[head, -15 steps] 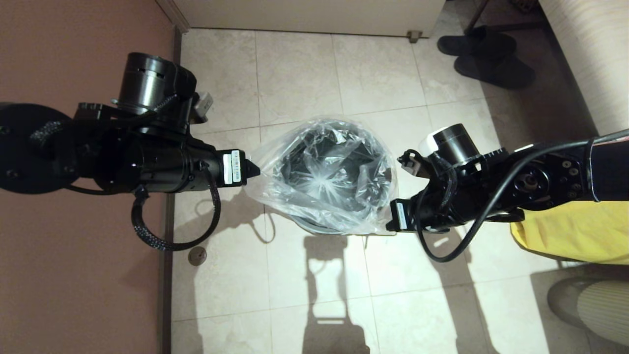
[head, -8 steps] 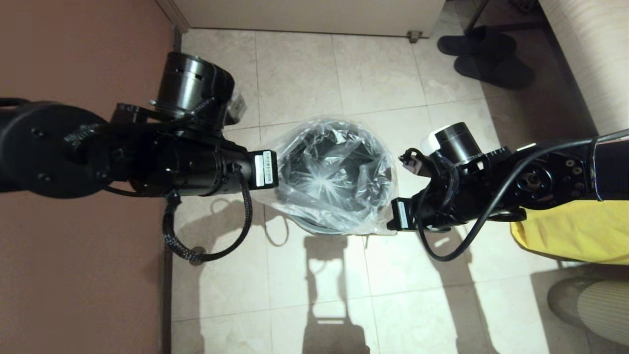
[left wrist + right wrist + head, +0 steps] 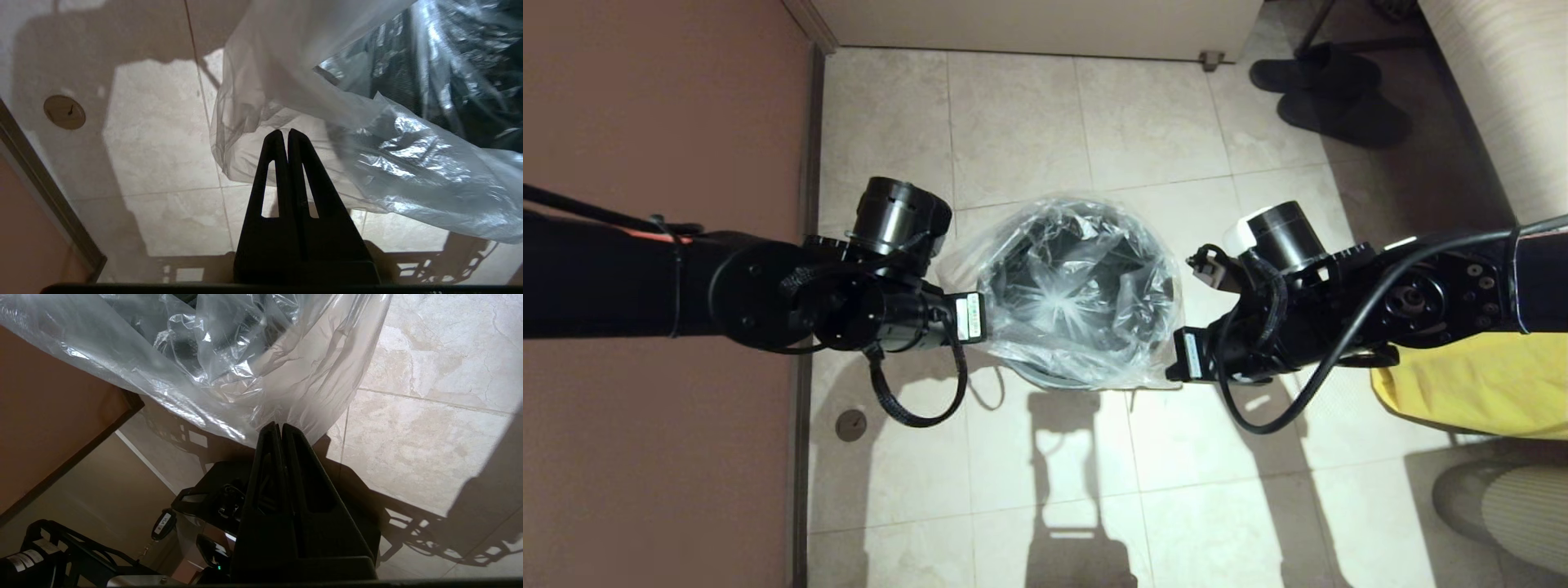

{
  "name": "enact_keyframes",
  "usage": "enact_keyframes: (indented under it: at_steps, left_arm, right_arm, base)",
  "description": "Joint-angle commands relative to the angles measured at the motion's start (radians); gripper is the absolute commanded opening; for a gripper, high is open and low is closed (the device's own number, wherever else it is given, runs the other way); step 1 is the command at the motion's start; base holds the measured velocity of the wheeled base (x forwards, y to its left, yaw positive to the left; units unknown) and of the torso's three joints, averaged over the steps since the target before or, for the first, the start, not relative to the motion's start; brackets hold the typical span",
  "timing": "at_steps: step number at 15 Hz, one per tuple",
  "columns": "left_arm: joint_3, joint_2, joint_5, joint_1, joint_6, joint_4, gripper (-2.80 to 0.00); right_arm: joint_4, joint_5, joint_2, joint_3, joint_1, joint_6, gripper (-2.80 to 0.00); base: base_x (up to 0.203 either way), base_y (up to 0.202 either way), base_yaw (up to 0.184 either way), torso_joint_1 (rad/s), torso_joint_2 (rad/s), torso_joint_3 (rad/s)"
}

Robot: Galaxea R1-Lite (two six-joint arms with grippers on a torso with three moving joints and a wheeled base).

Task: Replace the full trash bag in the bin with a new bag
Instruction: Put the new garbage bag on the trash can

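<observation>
The bin [image 3: 1052, 379] stands on the tiled floor between my arms, its grey rim showing only at the near side. The new bag [image 3: 1086, 298], clear and crinkly, is spread over its mouth, with the black inside showing through. My left gripper [image 3: 284, 132] is shut, angled down beside the bin's left side, its tips in the bag's hanging left flap [image 3: 253, 122]. The gripper's own body hides those fingers in the head view. At the bin's near right, my right gripper [image 3: 282, 425] is shut on the bag's gathered corner [image 3: 294, 396].
A brown wall [image 3: 645, 490] runs close along the left, with a floor drain [image 3: 850, 425] near it. Black slippers [image 3: 1327, 90] lie at the back right. A yellow sheet [image 3: 1462, 384] hangs under my right arm. A striped object [image 3: 1519, 506] sits at the near right.
My left arm has swung right toward the bin and dropped lower, and the bag's left flap came in and down with it. The right arm has barely moved.
</observation>
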Motion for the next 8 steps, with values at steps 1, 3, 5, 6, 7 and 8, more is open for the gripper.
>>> enact_keyframes:
  at_steps: [1,3,5,6,7,8]
  left_arm:
    - [0.010,0.032,0.002,0.010,-0.002,-0.006,-2.80]
    - [0.017,0.058,0.002,0.022,-0.001,-0.045,-2.80]
    - [0.022,0.091,0.002,0.029,0.002,-0.068,-2.80]
    - [0.023,0.099,0.002,0.029,0.001,-0.069,-2.80]
    - [0.023,0.106,0.002,0.028,0.001,-0.071,-2.80]
    - [0.022,0.116,0.002,0.028,0.001,-0.071,-2.80]
  right_arm:
    - [0.001,0.002,0.019,0.002,0.002,0.003,-2.80]
    - [0.000,0.002,0.031,0.002,0.002,0.003,-2.80]
    - [-0.002,0.002,0.036,0.000,0.002,0.003,-2.80]
    - [0.000,0.002,0.037,0.002,0.002,0.003,-2.80]
    - [0.000,0.003,0.042,0.002,-0.001,0.003,-2.80]
    - [0.000,0.002,0.048,0.002,-0.002,0.003,-2.80]
  base:
    - [0.000,0.000,0.000,0.000,0.00,0.000]
    - [0.000,0.000,0.000,0.000,0.00,0.000]
    - [0.000,0.000,0.000,0.000,0.00,0.000]
    - [0.000,0.000,0.000,0.000,0.00,0.000]
    - [0.000,0.000,0.000,0.000,0.00,0.000]
    - [0.000,0.000,0.000,0.000,0.00,0.000]
